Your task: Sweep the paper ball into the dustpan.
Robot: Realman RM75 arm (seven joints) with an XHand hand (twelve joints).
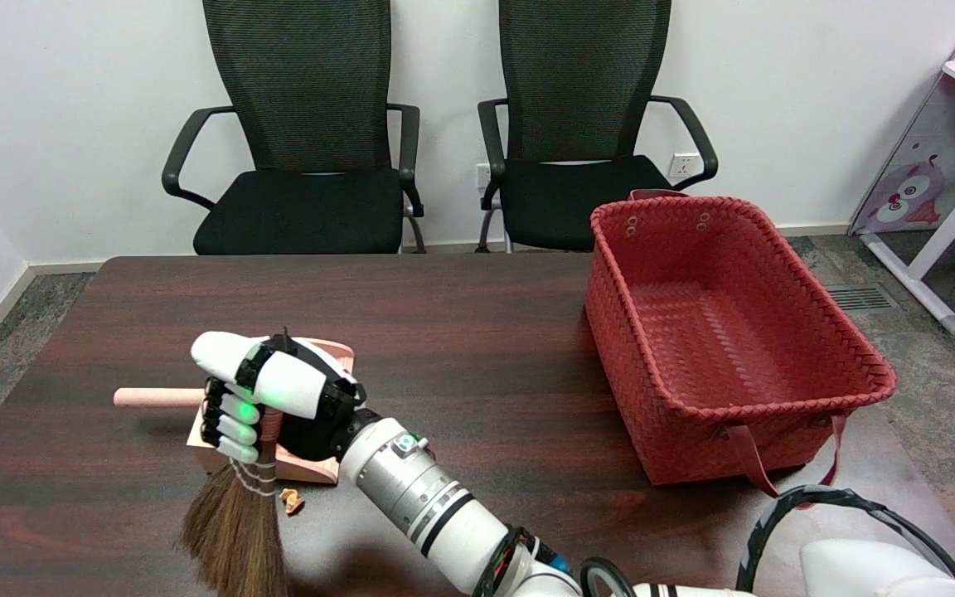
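**Paper ball waits just short of the dustpan**

A small broom (237, 514) is gripped by the right hand (266, 406) above the pink dustpan (312, 471). The paper ball (292, 501) lies just outside its near edge; a short, low stroke toward the pan is advised.

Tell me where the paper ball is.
In the head view, the paper ball lies on the table's near left part, beside the broom's bristles, just off the dustpan.

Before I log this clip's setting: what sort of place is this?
Probably an office or meeting room: two black mesh office chairs against a white wall, a dark wooden table, grey carpet.
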